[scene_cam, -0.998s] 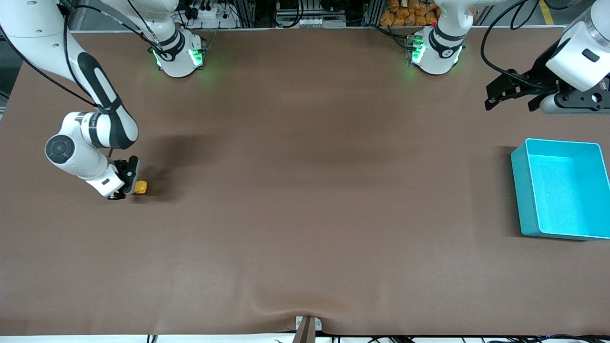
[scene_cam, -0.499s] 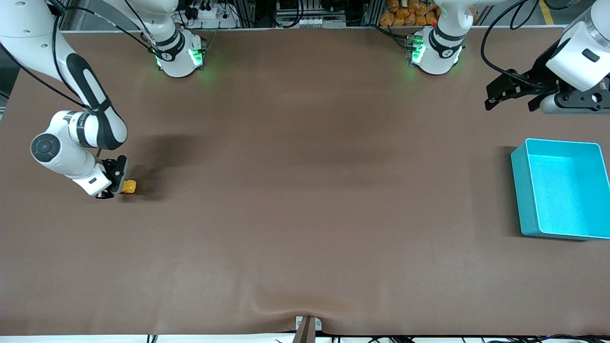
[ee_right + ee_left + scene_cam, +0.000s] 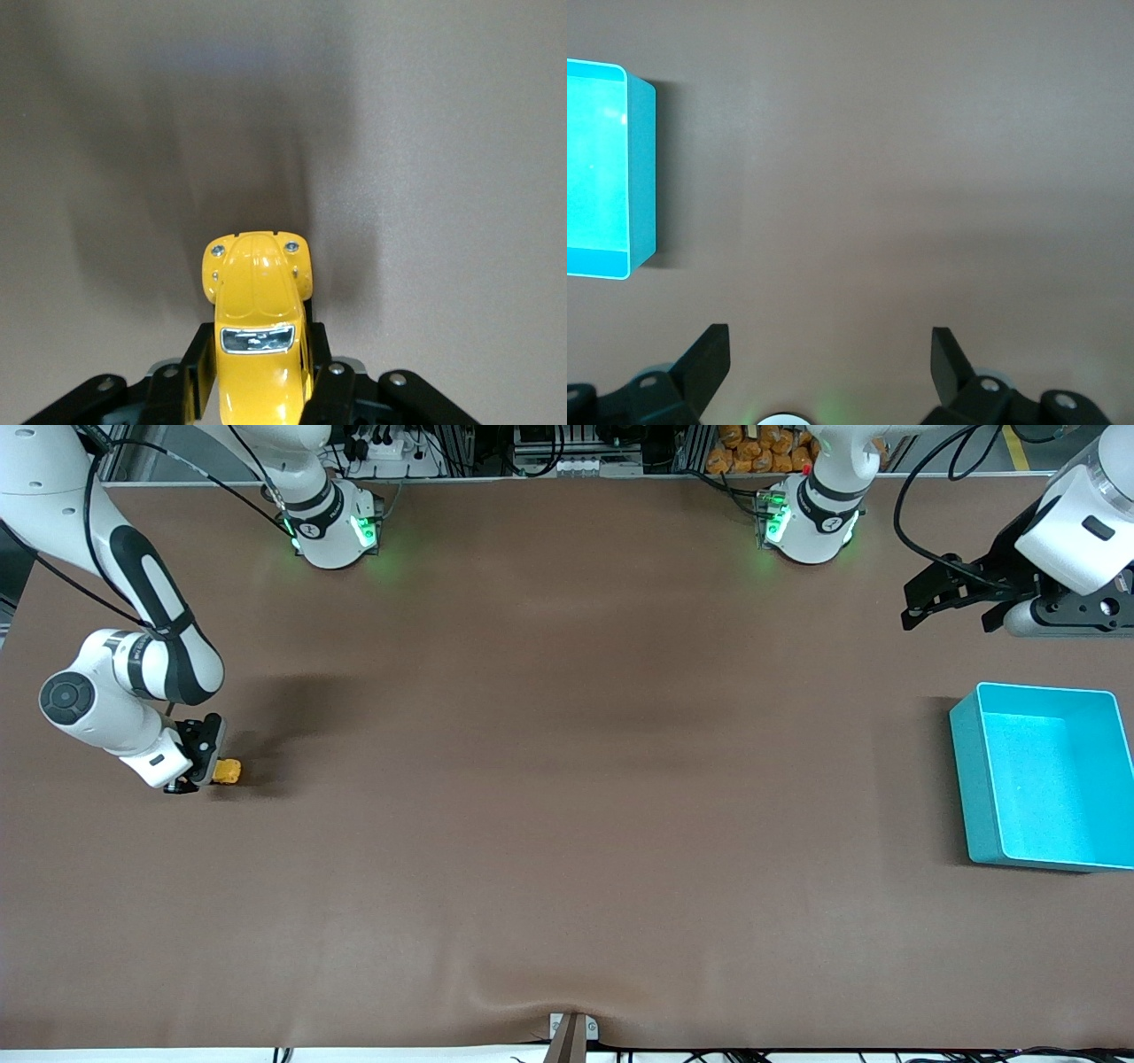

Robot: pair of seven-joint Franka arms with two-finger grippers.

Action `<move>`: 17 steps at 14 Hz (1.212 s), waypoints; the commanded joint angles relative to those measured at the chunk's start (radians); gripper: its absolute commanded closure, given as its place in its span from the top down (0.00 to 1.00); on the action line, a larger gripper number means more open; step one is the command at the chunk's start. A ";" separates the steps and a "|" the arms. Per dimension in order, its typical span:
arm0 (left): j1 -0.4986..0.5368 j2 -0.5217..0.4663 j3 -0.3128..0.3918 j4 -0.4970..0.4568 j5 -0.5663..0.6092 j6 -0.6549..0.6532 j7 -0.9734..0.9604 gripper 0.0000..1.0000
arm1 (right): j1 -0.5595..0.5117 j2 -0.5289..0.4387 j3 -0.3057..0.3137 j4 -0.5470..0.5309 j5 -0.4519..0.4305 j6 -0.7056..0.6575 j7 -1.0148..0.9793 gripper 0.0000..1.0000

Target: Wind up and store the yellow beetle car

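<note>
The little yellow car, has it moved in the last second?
Yes. The yellow beetle car, shut in the right claw, has been dragged toward the right arm's end of the table, away from the turquoise bin.

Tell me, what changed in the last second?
The right gripper, shut on the car, dragged it along the table toward the right arm's end, likely winding it. The left gripper stayed open, waiting above the table near the bin, which did not move.
</note>
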 commanded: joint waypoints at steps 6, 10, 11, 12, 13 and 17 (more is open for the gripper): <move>0.005 -0.003 -0.001 0.012 -0.019 0.000 -0.008 1.00 | -0.090 0.059 0.019 0.114 -0.015 -0.128 -0.085 1.00; 0.004 -0.006 -0.001 0.012 -0.019 0.000 -0.008 1.00 | -0.103 0.015 0.022 0.192 0.088 -0.302 -0.142 1.00; 0.004 -0.006 -0.001 0.012 -0.019 0.000 -0.008 1.00 | -0.114 0.004 0.022 0.195 0.097 -0.302 -0.163 1.00; 0.004 -0.004 -0.001 0.012 -0.019 0.000 -0.008 1.00 | -0.122 0.001 0.022 0.200 0.101 -0.304 -0.180 1.00; 0.004 -0.004 -0.001 0.012 -0.019 0.000 -0.008 1.00 | -0.123 -0.001 0.024 0.212 0.101 -0.308 -0.185 1.00; 0.004 -0.004 -0.001 0.012 -0.019 0.000 -0.008 1.00 | -0.122 0.001 0.022 0.313 0.153 -0.460 -0.187 1.00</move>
